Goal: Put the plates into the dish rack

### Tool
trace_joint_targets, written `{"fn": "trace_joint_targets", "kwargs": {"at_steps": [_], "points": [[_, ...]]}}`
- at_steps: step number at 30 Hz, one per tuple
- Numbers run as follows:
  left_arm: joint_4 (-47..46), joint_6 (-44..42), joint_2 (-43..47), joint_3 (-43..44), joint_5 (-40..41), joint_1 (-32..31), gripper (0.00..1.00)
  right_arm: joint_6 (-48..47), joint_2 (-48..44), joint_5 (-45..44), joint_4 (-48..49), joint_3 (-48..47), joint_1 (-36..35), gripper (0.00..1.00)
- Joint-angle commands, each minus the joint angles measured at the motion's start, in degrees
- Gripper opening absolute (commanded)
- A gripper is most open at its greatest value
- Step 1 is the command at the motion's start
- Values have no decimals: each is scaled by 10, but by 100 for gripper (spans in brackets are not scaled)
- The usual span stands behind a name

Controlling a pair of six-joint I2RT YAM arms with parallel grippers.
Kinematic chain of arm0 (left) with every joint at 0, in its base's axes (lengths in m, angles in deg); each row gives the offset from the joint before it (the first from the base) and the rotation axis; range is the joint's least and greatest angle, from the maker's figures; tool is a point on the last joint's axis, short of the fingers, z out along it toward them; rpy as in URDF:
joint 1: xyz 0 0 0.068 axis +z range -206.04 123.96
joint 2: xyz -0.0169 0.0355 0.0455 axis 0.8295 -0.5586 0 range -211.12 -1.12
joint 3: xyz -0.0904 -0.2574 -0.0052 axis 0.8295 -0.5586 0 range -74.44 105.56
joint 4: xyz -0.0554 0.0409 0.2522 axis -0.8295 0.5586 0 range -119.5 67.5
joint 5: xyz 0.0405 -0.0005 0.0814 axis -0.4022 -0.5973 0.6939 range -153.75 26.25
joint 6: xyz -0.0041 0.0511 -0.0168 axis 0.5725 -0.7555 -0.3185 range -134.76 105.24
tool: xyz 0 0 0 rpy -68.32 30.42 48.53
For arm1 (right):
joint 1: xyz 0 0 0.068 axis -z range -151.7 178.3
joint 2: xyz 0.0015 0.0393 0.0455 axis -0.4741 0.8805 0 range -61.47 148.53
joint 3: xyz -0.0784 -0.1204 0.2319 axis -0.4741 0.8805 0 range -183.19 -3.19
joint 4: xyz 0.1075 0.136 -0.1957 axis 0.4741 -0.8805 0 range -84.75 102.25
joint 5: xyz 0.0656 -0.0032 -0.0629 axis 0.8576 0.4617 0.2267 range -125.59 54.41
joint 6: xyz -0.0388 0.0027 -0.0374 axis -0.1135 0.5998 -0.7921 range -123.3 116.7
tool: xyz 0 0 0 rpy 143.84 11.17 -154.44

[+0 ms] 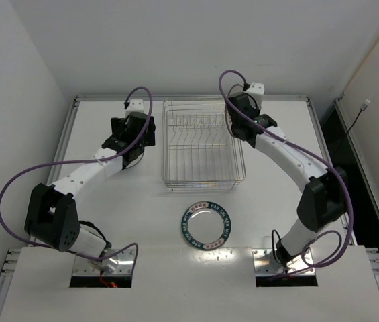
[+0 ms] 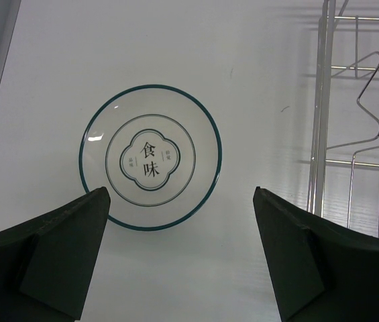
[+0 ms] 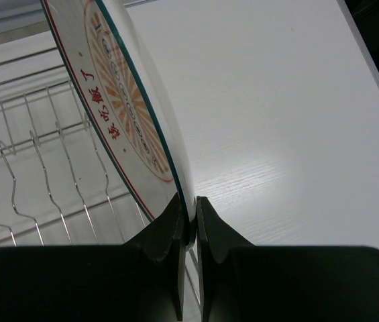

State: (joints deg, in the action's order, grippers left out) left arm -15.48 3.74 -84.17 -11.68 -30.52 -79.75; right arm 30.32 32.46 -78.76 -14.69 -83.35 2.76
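Desk [image 1: 109, 201] carries the whole job, white and flat, with a metal frame along its far and side edges. The dish rack [image 1: 202, 181] sits mid-desk between the two arms. Its upright prongs are below and to the left of the right gripper [image 3: 190, 215], which appears to hang about over the rack's right wall. That gripper is pressed together on the rim of the striped plate [image 3: 122, 94], holding it on edge and leaning left over the wires. The step in hand looks like seating this plate. I judge it best to bring the plate nearer upright and line its free edge with a gap between two prongs. It should then go down slowly until it meets the base wires, and only then be let go, since a leaning plate may slide or tip across the prongs. The whitish plate [image 2: 150, 157] lies flat on the desk straight beneath the left gripper [image 2: 180, 194], whose fingers are spread wide and touch nothing. The rack's left wall is just to that gripper's right, so a descent should keep the right finger off the wire. The teal-rimmed plate [image 1: 206, 224] lies flat on the near side of the rack, well apart from both grippers. No plate is in the rack yet. Open room is widest right of the right gripper and left of the left one.
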Motion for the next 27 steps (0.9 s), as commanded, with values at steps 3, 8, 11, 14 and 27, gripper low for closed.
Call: {"fn": "trace_joint_targets", "kwargs": {"at_steps": [3,8,11,14,27], "points": [[-19,0,1,4,3,-6,86,-10,53,-56,6,-62,-14,0],[-19,0,1,4,3,-6,86,-5,94,-62,-26,-100,-25,0],[-19,0,1,4,3,-6,86,-5,100,-57,-32,-112,-25,0],[-19,-5,1,4,3,-6,86,-16,115,-20,-39,-132,-25,0],[-19,-5,-24,4,42,-6,92,-30,-79,155,-63,-20,-33,44]]}}
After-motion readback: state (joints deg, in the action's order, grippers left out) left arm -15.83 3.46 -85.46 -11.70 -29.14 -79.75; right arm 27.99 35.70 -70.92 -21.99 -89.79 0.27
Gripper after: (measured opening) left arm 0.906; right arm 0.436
